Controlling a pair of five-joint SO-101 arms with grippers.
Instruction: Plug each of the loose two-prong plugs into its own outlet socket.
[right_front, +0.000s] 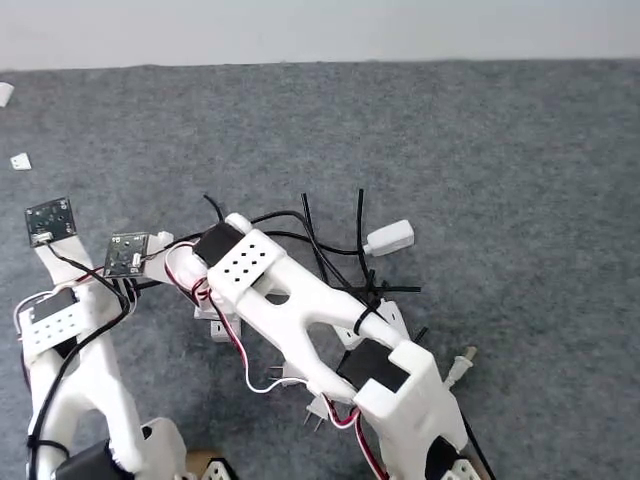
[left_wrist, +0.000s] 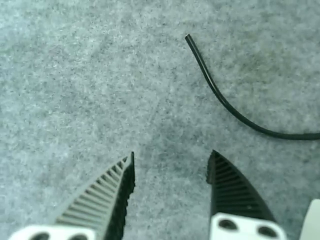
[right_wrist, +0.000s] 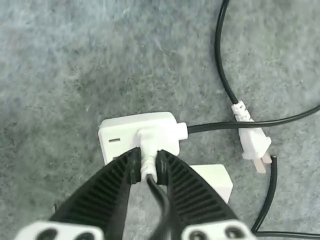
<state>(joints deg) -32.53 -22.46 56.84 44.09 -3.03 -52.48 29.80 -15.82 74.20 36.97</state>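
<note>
Grey carpet (right_front: 520, 150) covers the surface; a pale wall (right_front: 320, 30) runs behind.

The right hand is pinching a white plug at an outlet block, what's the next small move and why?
Probably open the right hand and back off: its plug looks seated flush on the outlet block, while another plug lies loose nearby.

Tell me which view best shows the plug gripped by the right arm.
The right wrist view: the white plug sits centred, pinched in the jaws of the right gripper against the white outlet block. In the high view an arm hides it; the left wrist view faces carpet and a black cable.
</note>
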